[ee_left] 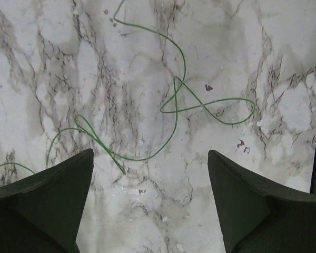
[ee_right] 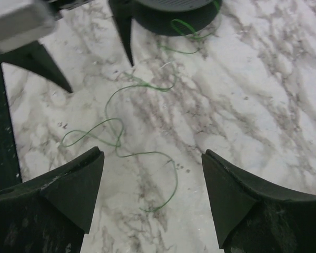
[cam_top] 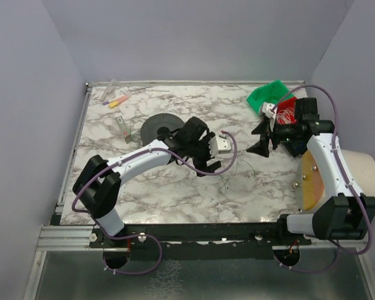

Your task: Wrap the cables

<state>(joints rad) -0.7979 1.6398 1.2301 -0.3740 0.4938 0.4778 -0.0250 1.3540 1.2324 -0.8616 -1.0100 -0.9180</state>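
Note:
One cable (ee_left: pixel 176 105), a hair-thin green wire, lies in loose curls on the marble table. In the left wrist view it runs ahead of my left gripper (ee_left: pixel 150 153), whose jaws stand wide apart with a loop of the cable showing on the marble between them. In the right wrist view the same cable (ee_right: pixel 116 132) curls just ahead of my right gripper (ee_right: pixel 152 153), also open and empty. From above, the left gripper (cam_top: pixel 207 156) hangs over mid-table and the right gripper (cam_top: pixel 260 139) faces it, the cable (cam_top: pixel 224 182) faint between and below them. A small coil of pale wires (cam_top: pixel 286 114) sits in a red container.
A black round spool (cam_top: pixel 159 128) lies behind the left gripper and shows as the spool (ee_right: pixel 174 13) in the right wrist view. A green bin (cam_top: pixel 269 94) stands at the back right. Coloured pens (cam_top: pixel 115 100) lie at the back left. A tan disc (cam_top: pixel 312 181) sits by the right arm.

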